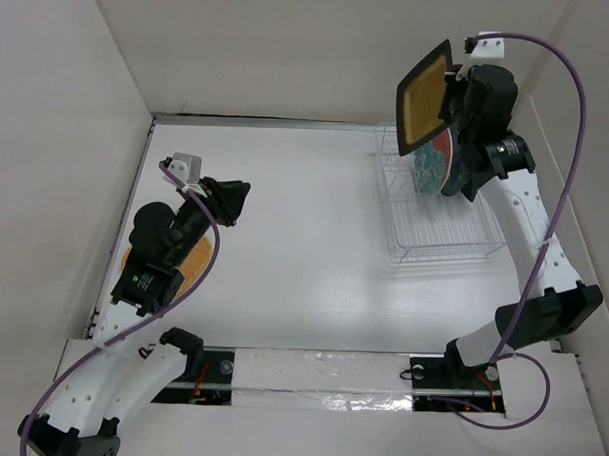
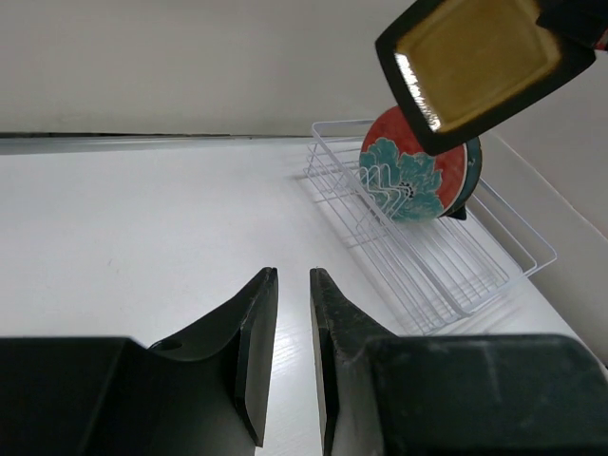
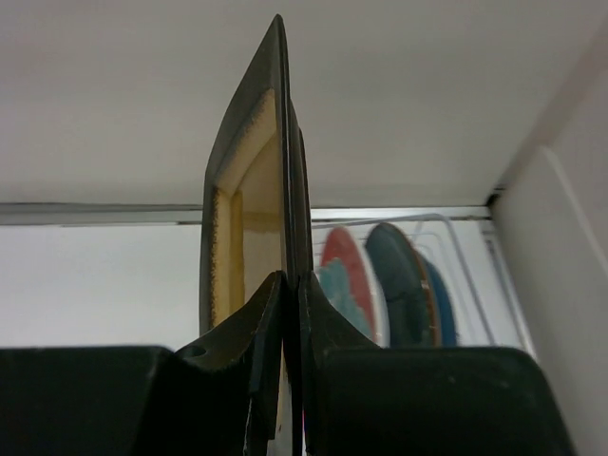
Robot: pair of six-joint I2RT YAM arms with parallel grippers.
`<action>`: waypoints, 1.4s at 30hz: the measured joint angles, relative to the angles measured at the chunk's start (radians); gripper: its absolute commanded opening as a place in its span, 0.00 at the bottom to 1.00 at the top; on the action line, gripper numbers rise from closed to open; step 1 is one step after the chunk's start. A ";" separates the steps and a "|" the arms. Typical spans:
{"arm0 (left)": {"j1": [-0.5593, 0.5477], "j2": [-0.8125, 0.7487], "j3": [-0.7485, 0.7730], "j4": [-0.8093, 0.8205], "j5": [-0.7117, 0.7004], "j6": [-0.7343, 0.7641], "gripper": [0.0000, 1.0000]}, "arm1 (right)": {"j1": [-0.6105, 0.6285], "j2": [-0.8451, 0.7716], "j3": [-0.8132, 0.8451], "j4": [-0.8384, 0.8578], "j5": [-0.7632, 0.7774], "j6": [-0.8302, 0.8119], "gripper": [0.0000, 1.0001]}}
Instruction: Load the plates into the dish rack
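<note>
Overhead view: the dish rack [image 1: 442, 245] sits on the desk [image 1: 304, 228] at about 2 o'clock, close to the right wall. The right claw [image 1: 453, 99] is clenched on one edge of the square black-rimmed mustard-yellow plate [image 1: 425, 96] and holds it on edge in the air, clear of the wires, over the rack's far end at 1 o'clock; the right wrist view shows both fingers pressed against the plate's two faces. Three plates stand upright in the slots at the rack's far end. The red-teal-white marbled plate [image 2: 410, 177] faces 9 o'clock. Directly behind it, towards 3 o'clock, stands the glossy teal plate [image 3: 394, 275], then the small dark blue plate [image 3: 441, 306] nearest the wall. The near half of the rack holds no plates. The tan-orange plate [image 1: 196, 260] lies flat on the desk at 8 o'clock, partly hidden under the left arm [image 1: 162, 253]. The left claw [image 1: 232, 197] hangs above bare desk at 9 o'clock, pointing towards the rack, well apart from every plate; its fingers stand narrowly parted, released, with nothing between them
</note>
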 measured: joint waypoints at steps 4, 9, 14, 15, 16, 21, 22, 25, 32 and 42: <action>0.000 0.004 0.000 0.000 0.001 0.000 0.18 | -0.027 0.030 0.106 -0.085 0.061 -0.076 0.00; 0.000 0.008 0.000 0.000 0.002 0.000 0.18 | -0.037 0.106 0.187 -0.122 0.098 -0.159 0.00; 0.000 0.013 0.000 0.000 0.003 -0.001 0.18 | -0.050 0.193 0.188 -0.159 0.089 -0.192 0.00; 0.000 0.014 0.000 0.000 0.003 -0.001 0.18 | -0.052 0.210 0.188 -0.167 0.087 -0.195 0.00; 0.000 0.016 0.000 0.000 0.003 -0.001 0.18 | -0.054 0.229 0.188 -0.177 0.086 -0.200 0.00; 0.000 0.018 0.000 0.000 0.001 0.000 0.18 | -0.071 0.298 0.188 -0.209 0.072 -0.212 0.00; 0.000 0.018 0.000 0.000 0.001 -0.001 0.18 | -0.076 0.304 0.188 -0.214 0.069 -0.214 0.00; 0.000 0.018 0.000 0.000 0.000 0.000 0.18 | -0.084 0.311 0.185 -0.218 0.070 -0.219 0.00; 0.000 0.019 0.000 0.000 0.000 0.000 0.18 | -0.090 0.314 0.182 -0.209 0.064 -0.230 0.00; 0.000 0.031 0.000 0.000 0.000 -0.001 0.18 | -0.090 0.337 0.105 -0.155 0.042 -0.234 0.00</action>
